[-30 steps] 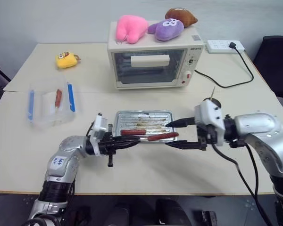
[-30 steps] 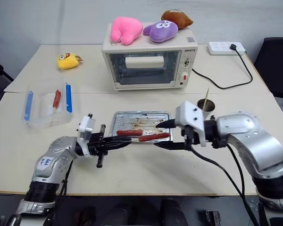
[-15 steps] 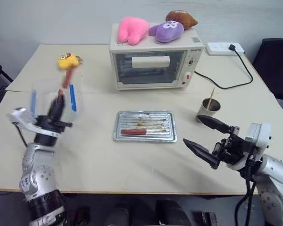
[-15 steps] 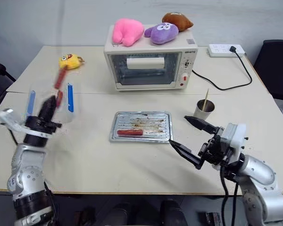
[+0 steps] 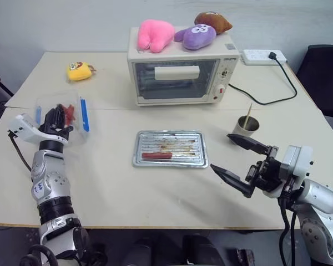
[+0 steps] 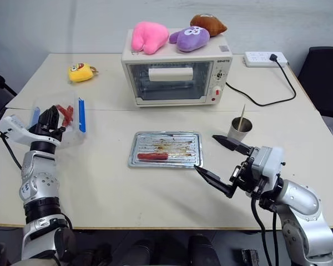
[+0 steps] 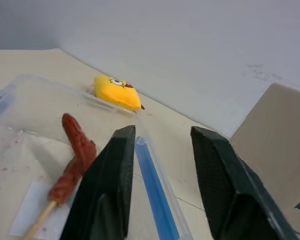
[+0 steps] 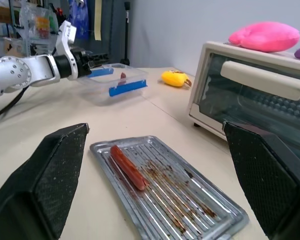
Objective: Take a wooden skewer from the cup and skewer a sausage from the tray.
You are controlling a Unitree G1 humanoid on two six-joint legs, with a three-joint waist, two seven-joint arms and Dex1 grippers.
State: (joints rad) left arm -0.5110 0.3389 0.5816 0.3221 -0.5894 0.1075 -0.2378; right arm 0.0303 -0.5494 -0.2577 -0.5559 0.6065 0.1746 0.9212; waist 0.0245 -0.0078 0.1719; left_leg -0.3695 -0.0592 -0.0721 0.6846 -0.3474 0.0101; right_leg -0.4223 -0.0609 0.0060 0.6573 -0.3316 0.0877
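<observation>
Skewered sausages lie boxed (left gripper parted, empty); next, wide-open right gripper fetches wooden skewer from cup.

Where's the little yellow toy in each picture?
Left eye view: the yellow toy lies at the table's back left, beyond the clear box.
Right eye view: the same spot, back left.
Left wrist view: just past the clear box's far rim.
Right wrist view: between the clear box and the toaster oven, far off.
Shared landmark: the clear box with blue clips.
</observation>
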